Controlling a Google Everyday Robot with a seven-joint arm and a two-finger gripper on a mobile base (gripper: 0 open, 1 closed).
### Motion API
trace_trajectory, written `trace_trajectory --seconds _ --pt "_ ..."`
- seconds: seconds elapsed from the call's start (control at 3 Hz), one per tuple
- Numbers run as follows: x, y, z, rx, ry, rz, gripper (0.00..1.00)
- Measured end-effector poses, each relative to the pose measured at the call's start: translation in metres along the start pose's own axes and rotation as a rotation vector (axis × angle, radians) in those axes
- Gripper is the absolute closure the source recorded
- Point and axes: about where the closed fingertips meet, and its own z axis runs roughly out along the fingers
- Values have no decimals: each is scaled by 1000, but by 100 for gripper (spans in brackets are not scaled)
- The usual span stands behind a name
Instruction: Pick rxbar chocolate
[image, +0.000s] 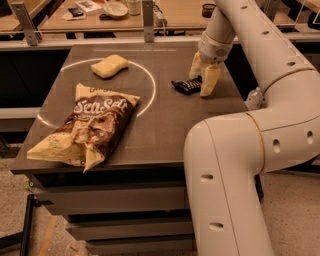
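Where the view begins, closest to us, we meet the arm's (227, 180) bulky white shell, smooth, rounded and dotted with small holes. Beside it runs the dark, matte top of the square table (170, 132). On its near left part lies a crumpled chip bag (87, 127), brown and cream, glossy and creased, with a torn-looking corner hanging toward the edge. A thin white ring (151, 87) is marked on the tabletop. Further back, right of the ring, the chocolate bar (184, 86) lies flat, a small rectangle in a shiny black wrapper. The cream-coloured gripper (201, 84) points down at the bar's right end, touching the table there; we cannot tell whether it is clamped on the bar or loose. Back left sits a soft yellow sponge (109, 66), a rounded block. Beyond the table stands a wooden bench (175, 15) holding a pale bowl (116, 8).
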Motion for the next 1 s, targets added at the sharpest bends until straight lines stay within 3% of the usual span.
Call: trace_trajectory --seconds 1.0 --pt "0 1 -2 0 1 2 48"
